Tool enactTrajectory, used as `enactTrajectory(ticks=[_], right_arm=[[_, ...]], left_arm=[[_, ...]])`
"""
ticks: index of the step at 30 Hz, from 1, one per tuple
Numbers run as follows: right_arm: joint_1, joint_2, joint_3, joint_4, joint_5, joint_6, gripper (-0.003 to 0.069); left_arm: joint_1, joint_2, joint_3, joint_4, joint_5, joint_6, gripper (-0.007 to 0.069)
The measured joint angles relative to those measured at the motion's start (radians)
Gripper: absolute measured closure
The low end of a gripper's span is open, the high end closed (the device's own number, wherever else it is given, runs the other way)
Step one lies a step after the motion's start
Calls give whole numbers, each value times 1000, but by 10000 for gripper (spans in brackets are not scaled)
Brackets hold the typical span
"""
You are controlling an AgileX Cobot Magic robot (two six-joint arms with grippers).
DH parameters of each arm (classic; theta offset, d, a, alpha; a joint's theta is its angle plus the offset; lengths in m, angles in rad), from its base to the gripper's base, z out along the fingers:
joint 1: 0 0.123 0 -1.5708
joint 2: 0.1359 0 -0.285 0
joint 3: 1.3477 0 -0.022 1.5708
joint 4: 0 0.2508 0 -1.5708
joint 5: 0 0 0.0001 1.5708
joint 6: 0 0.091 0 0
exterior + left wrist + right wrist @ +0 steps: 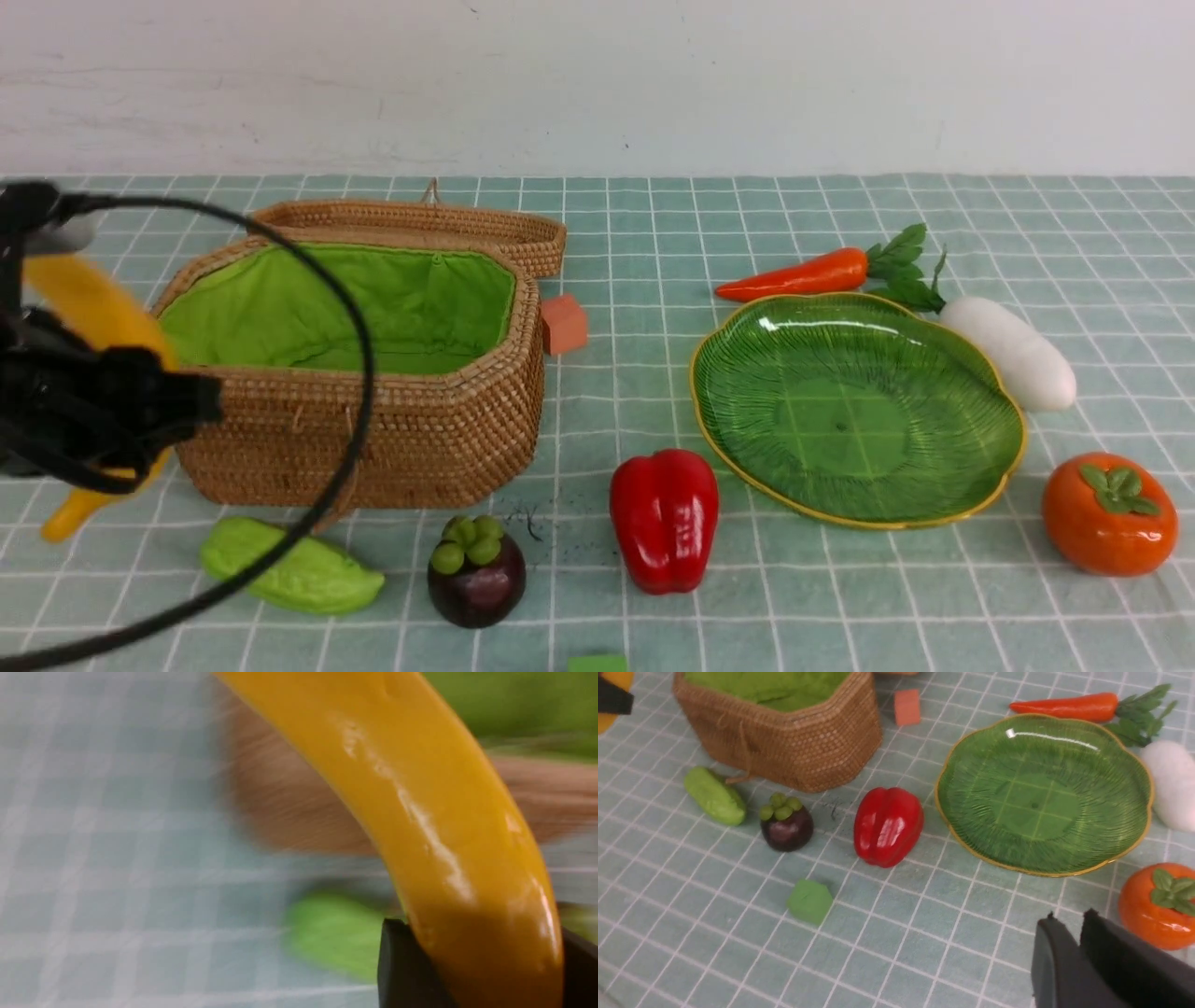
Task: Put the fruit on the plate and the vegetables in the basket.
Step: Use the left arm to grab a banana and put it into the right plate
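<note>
At the far left, beside the wicker basket [420, 439], my left gripper [121, 411] [486, 952] is shut on the yellow banana [93, 308] [420, 812] and holds it off the cloth. The green plate [859, 411] is empty. On the cloth lie the mangosteen [476, 569], persimmon [1106, 518], red pepper [665, 518], green gourd [289, 565], white radish [1013, 350] and carrot [803, 275]. My right gripper [1069, 917] is shut and empty, hovering near the persimmon [1155, 905]. It is out of the front view.
An orange-red cube [564, 324] sits right of the basket, and a small green block [810, 900] lies in front of the pepper. The basket lid [420, 224] stands open behind it. A black cable [359, 373] loops across the basket's front.
</note>
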Motion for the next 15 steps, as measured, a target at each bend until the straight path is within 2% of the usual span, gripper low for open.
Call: enactTrajectory(ticks=[4, 5, 6, 10, 15], right_arm=[[0, 0, -13, -115, 16, 110, 566], [0, 0, -16, -120, 23, 115, 566], [0, 0, -30, -151, 57, 150, 563], [0, 0, -38, -139, 109, 179, 558], [0, -3, -38, -93, 189, 186, 553]], left_arm=[[-254, 112, -193, -27, 71, 81, 316], [-266, 122, -214, -22, 78, 85, 316], [-370, 227, -311, 15, 102, 113, 316], [-488, 493, -536, 108, 135, 166, 316], [-513, 842, -859, 91, 201, 259, 316]])
